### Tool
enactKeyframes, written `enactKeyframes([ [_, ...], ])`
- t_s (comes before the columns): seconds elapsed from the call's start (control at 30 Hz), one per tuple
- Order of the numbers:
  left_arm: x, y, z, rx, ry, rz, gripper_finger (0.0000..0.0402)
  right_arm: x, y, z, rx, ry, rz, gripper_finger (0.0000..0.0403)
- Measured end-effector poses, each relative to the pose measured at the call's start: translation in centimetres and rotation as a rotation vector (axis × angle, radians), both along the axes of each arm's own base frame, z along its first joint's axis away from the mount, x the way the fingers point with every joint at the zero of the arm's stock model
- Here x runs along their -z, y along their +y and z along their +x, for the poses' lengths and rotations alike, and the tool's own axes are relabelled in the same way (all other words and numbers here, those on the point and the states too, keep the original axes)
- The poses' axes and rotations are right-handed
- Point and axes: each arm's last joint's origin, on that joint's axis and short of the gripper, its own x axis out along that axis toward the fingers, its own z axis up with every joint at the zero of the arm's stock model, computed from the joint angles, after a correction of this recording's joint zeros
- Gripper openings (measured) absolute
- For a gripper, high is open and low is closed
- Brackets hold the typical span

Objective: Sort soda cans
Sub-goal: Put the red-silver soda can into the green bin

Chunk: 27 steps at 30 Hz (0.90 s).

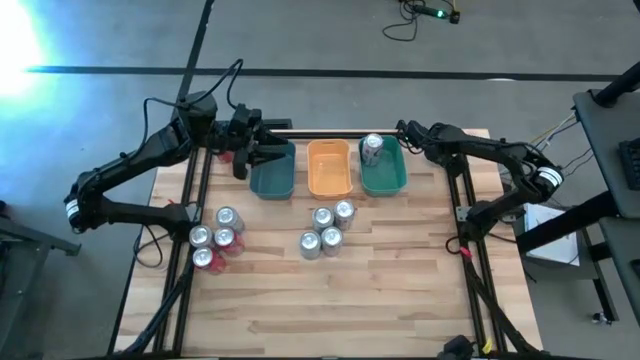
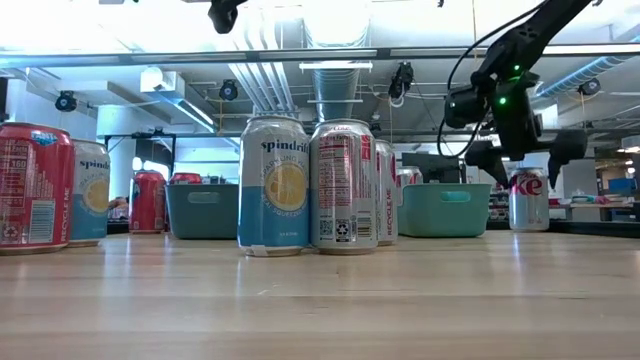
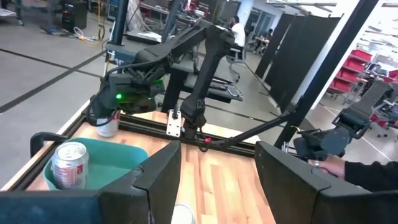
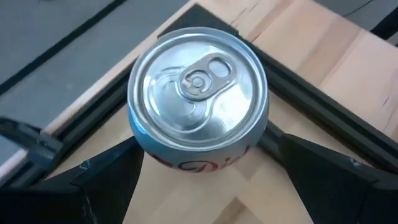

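Left gripper: upper left of the high view, at the teal tray, fingers apart and empty.
Right gripper: upper right, beside the green tray, fingers apart around a silver can standing on the bench.
Soda cans: one can inside the green tray; red cluster at left; blue-and-silver cluster at centre.
Orange tray: between the other two.

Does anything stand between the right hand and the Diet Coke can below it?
Nothing visible does. The open right hand hangs directly above the Diet Coke can, one finger to each side, with only air between.
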Motion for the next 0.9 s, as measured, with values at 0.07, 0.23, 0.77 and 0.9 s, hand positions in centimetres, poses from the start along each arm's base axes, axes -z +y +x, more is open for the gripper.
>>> enactKeyframes([
  [0.07, 0.0, 0.0, 0.0, 0.0, 0.002, -0.001, 0.019, 0.1, -0.2, 0.0, 0.008, 0.017, -0.02, 0.0368],
  [0.23, 0.1, 0.0, 0.0, 0.002, 0.006, 0.005, 0.019, 0.3, -0.6, 0.0, 0.021, 0.05, -0.066, 0.0368],
  [0.77, 0.5, 0.8, -0.5, -0.036, 0.041, -0.007, 0.019, 2.9, -2.2, 0.8, -0.012, 0.174, -0.086, 0.0368],
  [0.9, 0.5, 0.8, -0.4, -0.036, 0.042, -0.009, 0.019, 3.3, -2.6, 1.1, -0.046, 0.187, -0.092, 0.0368],
])
